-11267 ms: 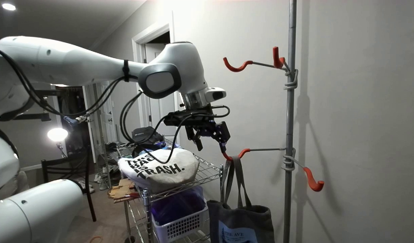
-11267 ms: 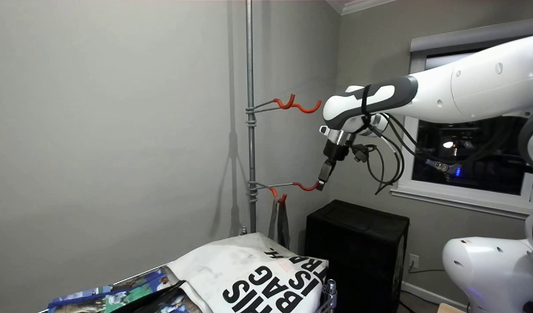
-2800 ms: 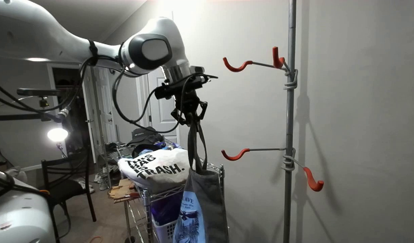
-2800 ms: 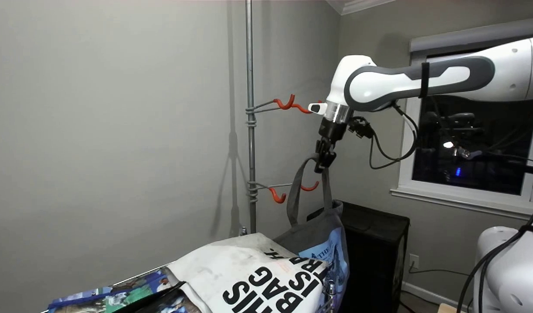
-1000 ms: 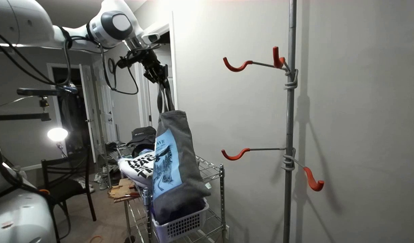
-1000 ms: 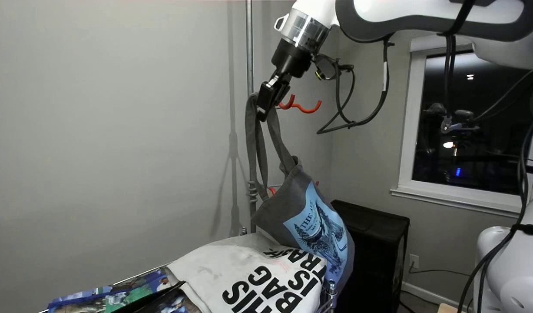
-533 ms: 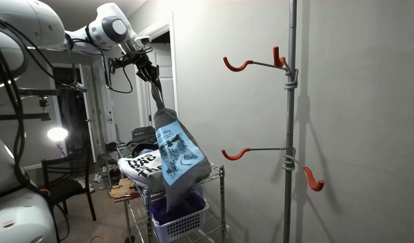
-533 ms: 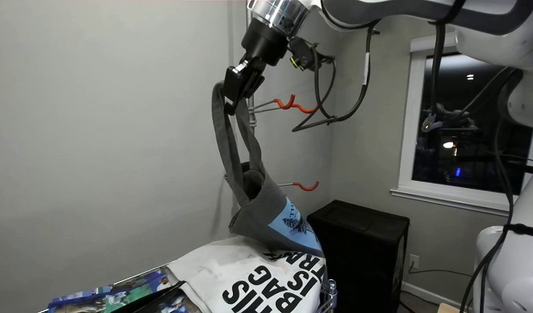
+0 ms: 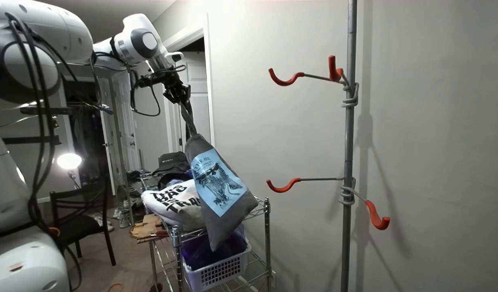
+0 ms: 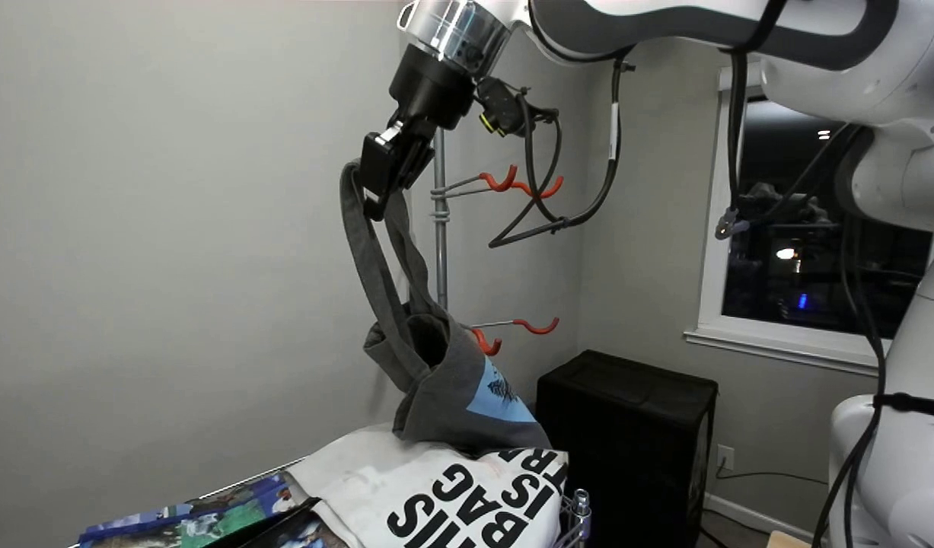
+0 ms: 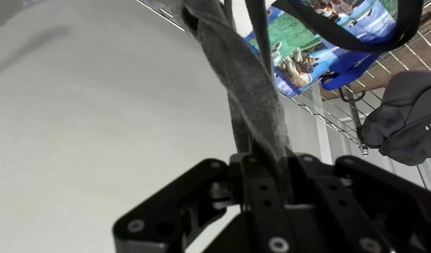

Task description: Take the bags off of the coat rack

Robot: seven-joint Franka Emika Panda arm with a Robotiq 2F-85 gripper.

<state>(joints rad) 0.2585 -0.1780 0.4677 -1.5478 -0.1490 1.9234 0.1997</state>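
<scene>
A: Specify the walls (image 10: 192, 228).
B: Grey, meeting at a corner (image 10: 583, 297). A pale-framed, dark-paned window (image 10: 805, 278) is set in one wall; a black box-shaped unit (image 10: 626, 434) stands near it.
A: Next area.
B: In an exterior view, a lit lamp (image 9: 69, 161) appears above a dark chair (image 9: 84, 225) on brown floor (image 9: 131, 259).
</scene>
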